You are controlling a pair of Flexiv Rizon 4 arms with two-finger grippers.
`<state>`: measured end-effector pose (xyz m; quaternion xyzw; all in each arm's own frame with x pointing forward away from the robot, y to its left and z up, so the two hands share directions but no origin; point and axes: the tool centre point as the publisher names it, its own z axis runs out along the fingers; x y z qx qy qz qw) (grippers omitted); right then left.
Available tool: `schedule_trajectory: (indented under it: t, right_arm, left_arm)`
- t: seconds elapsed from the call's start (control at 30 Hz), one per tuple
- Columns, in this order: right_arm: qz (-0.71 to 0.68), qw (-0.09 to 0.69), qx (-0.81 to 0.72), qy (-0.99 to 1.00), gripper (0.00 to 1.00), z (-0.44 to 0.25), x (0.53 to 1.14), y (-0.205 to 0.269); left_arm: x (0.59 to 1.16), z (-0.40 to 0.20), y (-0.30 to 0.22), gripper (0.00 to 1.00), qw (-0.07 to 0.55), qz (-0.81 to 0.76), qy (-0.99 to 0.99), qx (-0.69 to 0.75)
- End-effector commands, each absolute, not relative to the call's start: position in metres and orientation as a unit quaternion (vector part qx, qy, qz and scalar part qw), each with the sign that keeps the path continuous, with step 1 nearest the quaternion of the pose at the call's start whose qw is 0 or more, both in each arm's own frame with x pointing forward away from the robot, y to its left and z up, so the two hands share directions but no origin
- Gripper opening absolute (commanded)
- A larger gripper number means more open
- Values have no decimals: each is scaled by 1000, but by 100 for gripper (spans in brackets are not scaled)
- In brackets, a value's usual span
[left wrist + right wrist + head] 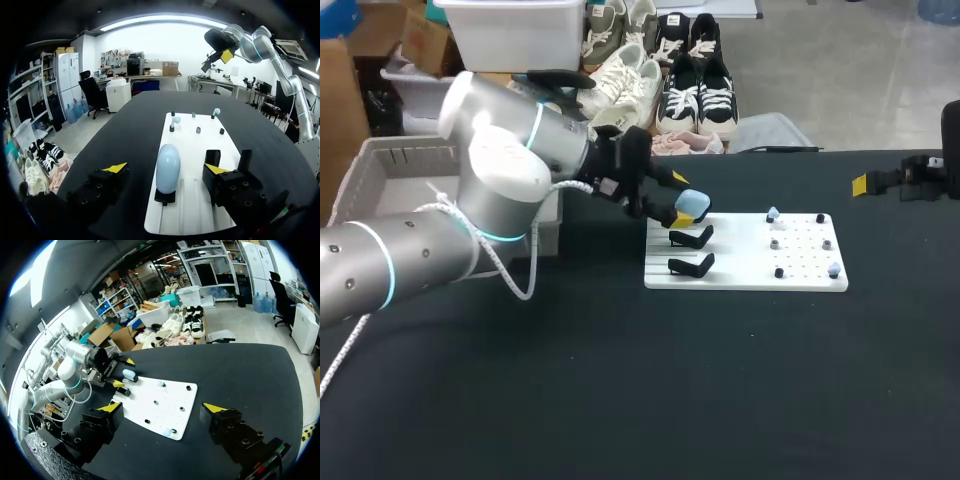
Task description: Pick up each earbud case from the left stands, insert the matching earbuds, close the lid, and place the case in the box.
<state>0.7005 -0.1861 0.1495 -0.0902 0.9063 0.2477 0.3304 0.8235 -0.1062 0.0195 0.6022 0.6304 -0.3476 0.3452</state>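
Basically nothing is finished, as far as we can see. The black table carries the white board, which we use as our landmark. Our left arm lies off the board's left side. The grey box sits further left of the board, behind that arm. Its inside is mostly hidden, so we cannot tell whether any case is in it.

The left gripper is at the board's left end, fingers wide apart either side of the light blue earbud case. They are not touching it and hold nothing. The case stands upright on the rearmost stand at the board's left edge, and its lid looks closed.

The right gripper hangs well off the board's right side, fingers spread, nothing held. The two empty black stands are on the board's left edge, nearer us than the case. The small light blue earbuds sit on pegs on the board's right half, not inserted.

Our call: this case is not yet grasped. Lifting, opening, inserting the earbuds, closing the lid and boxing are all left.
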Motion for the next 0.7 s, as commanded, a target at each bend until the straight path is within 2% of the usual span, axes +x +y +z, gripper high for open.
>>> schedule_trajectory:
  t: [0.03, 0.37, 0.5, 0.63, 0.7]
  right_arm:
    - [248, 330, -91, 906, 100, 149, 701, -186]
    - [248, 330, -91, 906, 100, 149, 701, -186]
    - [248, 330, -91, 906, 100, 149, 701, -186]
    - [248, 330, -91, 906, 100, 149, 701, -186]
    - [248, 330, -91, 906, 100, 149, 701, -186]
  left_arm:
    - [828, 17, -109, 100, 343, -348, 631, 602]
    - [826, 15, -110, 98, 341, -350, 633, 600]
    - [826, 14, -109, 93, 342, -350, 635, 598]
    - [826, 13, -109, 84, 342, -350, 636, 597]
    - [826, 13, -108, 84, 341, -350, 636, 597]
